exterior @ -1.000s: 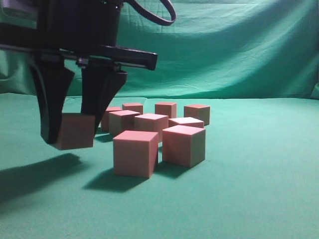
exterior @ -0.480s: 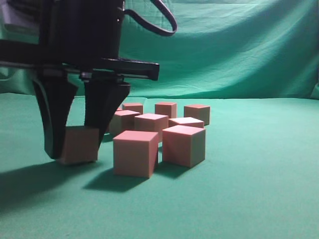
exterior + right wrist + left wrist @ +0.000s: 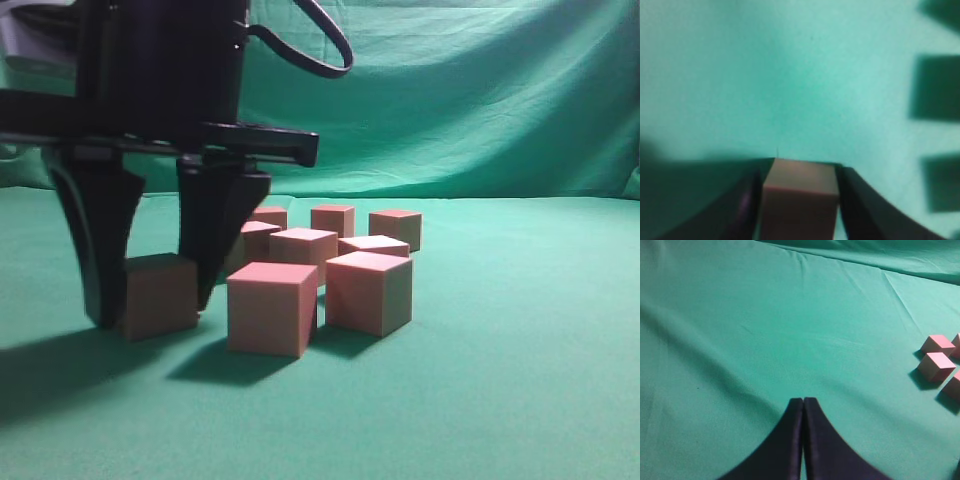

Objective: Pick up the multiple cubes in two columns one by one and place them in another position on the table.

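Note:
In the exterior view, a black gripper straddles one salmon-pink cube that stands on the teal table, left of the cluster. Its fingers are spread slightly wider than the cube. The right wrist view shows this same cube between my right gripper's fingers, with thin gaps at both sides. Several more cubes stand grouped to the right, the nearest two in front. My left gripper is shut and empty over bare cloth. Four cubes show at the right edge of its view.
The wrinkled green backdrop hangs behind the table. Dark squares show at the right edge of the right wrist view; I cannot tell whether they are cubes or shadows. The nearest front cube stands about a finger's width right of the straddled cube.
The gripper came down with the cube and set it on the table left of the cluster. Its fingers have since spread apart, away from the cube's sides.

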`<move>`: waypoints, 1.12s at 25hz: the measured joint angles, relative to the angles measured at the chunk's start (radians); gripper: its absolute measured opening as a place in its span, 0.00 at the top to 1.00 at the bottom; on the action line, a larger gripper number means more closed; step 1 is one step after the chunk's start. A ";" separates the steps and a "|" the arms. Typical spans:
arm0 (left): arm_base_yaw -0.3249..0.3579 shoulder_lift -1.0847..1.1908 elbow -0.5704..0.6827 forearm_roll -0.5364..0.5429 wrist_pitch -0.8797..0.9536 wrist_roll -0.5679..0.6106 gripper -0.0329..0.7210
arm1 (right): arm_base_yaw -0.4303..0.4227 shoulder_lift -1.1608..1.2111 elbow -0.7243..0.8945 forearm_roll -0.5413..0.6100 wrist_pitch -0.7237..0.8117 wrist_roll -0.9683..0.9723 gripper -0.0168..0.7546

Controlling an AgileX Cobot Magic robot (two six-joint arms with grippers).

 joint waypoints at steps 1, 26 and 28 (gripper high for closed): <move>0.000 0.000 0.000 0.000 0.000 0.000 0.96 | 0.000 0.004 0.000 0.007 0.005 -0.012 0.52; 0.000 0.000 0.000 0.000 0.000 0.000 0.96 | 0.000 -0.047 -0.738 -0.093 0.346 -0.119 0.70; 0.000 0.000 0.000 0.000 0.000 0.000 0.96 | 0.000 -0.100 -0.780 -0.093 0.353 -0.117 0.85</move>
